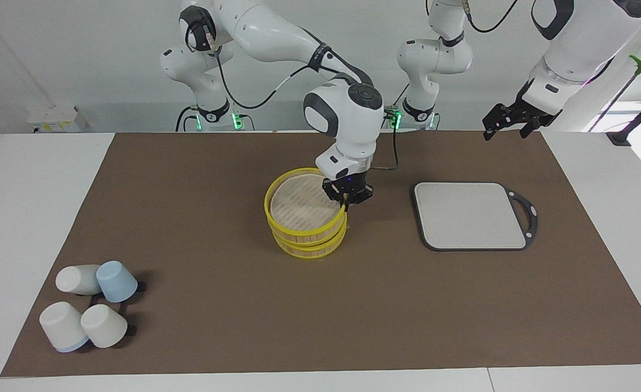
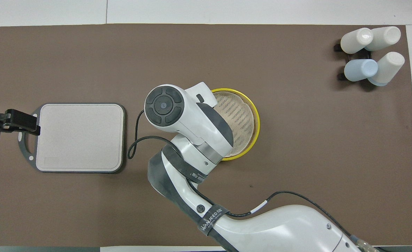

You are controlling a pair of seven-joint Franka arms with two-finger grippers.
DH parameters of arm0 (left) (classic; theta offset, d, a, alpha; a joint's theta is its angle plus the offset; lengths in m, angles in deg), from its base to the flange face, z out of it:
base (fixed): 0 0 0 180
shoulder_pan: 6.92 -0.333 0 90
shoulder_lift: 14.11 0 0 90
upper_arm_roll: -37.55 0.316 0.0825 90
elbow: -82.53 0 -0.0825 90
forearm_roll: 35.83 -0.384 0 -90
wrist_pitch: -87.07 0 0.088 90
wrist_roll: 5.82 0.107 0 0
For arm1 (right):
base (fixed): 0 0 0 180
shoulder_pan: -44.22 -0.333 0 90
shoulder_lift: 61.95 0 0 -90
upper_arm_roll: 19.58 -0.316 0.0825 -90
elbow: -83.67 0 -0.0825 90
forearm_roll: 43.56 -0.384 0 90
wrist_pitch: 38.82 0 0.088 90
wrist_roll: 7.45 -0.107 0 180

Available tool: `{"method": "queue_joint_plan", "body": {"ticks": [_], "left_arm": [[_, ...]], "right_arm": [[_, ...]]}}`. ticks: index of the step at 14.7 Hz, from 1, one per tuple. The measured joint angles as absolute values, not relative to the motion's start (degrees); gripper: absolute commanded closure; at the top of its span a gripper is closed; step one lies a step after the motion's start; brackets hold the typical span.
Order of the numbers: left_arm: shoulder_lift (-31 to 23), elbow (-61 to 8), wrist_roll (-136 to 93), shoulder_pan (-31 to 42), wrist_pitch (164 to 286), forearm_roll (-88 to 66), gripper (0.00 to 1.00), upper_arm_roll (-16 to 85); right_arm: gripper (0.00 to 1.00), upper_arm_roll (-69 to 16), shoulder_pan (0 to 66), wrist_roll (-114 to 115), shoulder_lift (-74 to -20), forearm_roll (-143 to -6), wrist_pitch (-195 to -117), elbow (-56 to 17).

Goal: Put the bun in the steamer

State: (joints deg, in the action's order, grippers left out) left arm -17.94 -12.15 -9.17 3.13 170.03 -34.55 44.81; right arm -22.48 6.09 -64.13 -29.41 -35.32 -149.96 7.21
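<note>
The steamer (image 1: 306, 246) stands mid-table, two yellow-rimmed tiers stacked. Its yellow-rimmed upper tier lies tilted on top, its pale paper liner showing; it also shows in the overhead view (image 2: 239, 115). My right gripper (image 1: 346, 202) is shut on the upper tier's rim at the side toward the left arm's end of the table. In the overhead view the right arm's wrist hides that gripper and part of the steamer. My left gripper (image 1: 508, 129) hangs open and empty, up in the air by the grey board's handle (image 2: 25, 147); that arm waits. No bun shows in either view.
A grey square board (image 1: 470, 215) with a dark handle lies toward the left arm's end of the table. Several white and blue cups (image 1: 89, 310) lie on a small black rack at the right arm's end, farther from the robots. A brown mat (image 1: 217, 305) covers the table.
</note>
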Motion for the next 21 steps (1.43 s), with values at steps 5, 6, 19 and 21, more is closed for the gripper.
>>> {"method": "queue_joint_plan", "body": {"ticks": [5, 6, 19, 21], "left_arm": [[-18.1, -12.3, -9.04, 3.13, 170.49, -34.55, 0.0, 44.43], [-18.1, -12.3, -9.04, 3.13, 170.55, -34.55, 0.0, 44.34], [-18.1, -12.3, -9.04, 2.96, 171.51, -34.55, 0.0, 44.44], [-18.1, -12.3, -9.04, 2.94, 171.53, -34.55, 0.0, 44.44]], "right_arm": [[1.0, -22.49, 6.09, -64.13, -29.1, -35.36, -151.46, 5.83], [1.0, -22.52, 6.08, -64.13, -29.1, -35.38, -151.71, 5.68], [1.0, -21.84, 4.95, -64.13, -29.1, -35.72, -153.08, 4.85], [0.41, -21.81, 5.0, -64.13, -29.23, -35.74, -154.19, 4.06]]}}
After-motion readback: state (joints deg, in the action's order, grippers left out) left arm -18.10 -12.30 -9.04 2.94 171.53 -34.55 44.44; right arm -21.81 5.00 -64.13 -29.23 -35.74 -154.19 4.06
